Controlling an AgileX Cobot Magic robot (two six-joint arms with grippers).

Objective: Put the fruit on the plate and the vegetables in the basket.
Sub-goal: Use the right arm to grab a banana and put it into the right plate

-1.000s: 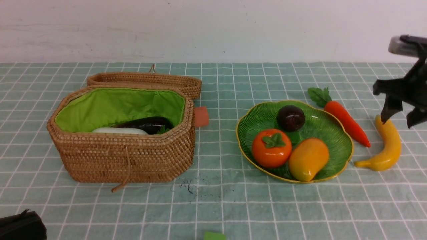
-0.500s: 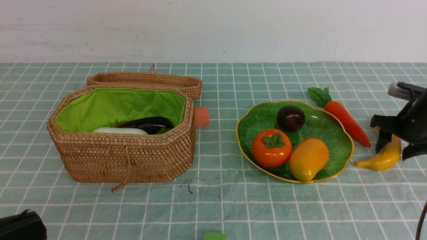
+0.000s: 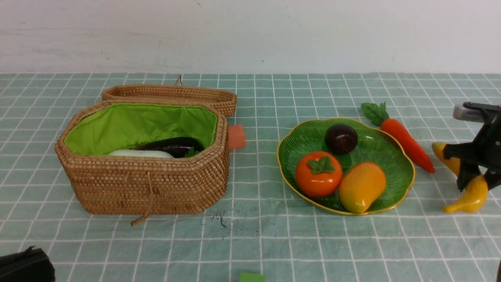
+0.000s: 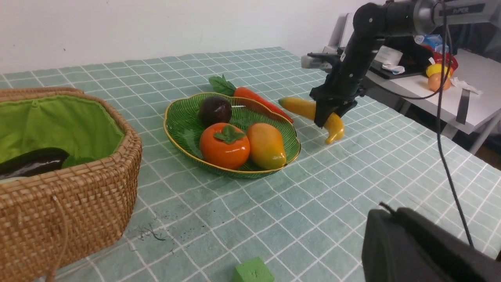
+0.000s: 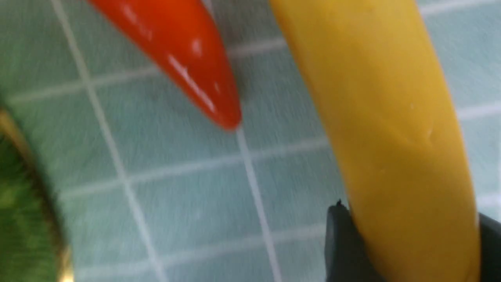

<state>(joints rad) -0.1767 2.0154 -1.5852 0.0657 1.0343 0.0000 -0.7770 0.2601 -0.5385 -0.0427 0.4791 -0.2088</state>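
Part of the left gripper [image 3: 23, 266] is being shown as a dark shape in the lower left corner of the front view, its jaws being kept together, well apart from every other thing. Above and to the right of it, in the left half of the frame, the basket [image 3: 148, 184] is being kept open with its lid [image 3: 168, 96] lying back behind it, and the eggplant [image 3: 172, 145] and the radish [image 3: 139, 154] are being held inside against the green lining. Right of centre, the plate [image 3: 291, 137] is being occupied by the mangosteen [image 3: 341, 138] at the back, the persimmon [image 3: 318, 174] at the front left and the mango [image 3: 361, 187] at the front right. The carrot [image 3: 407, 144] is being left on the tablecloth [image 3: 274, 235] just beside the plate's upper right rim, leaves pointing to the upper left. At the far right edge the banana [image 3: 471, 194] is being clamped by the right gripper [image 3: 476, 181], with a finger being pressed against each side of it. The fruit is being held tilted, narrow end down and outside the plate; whether that end is touching the cloth cannot be told.
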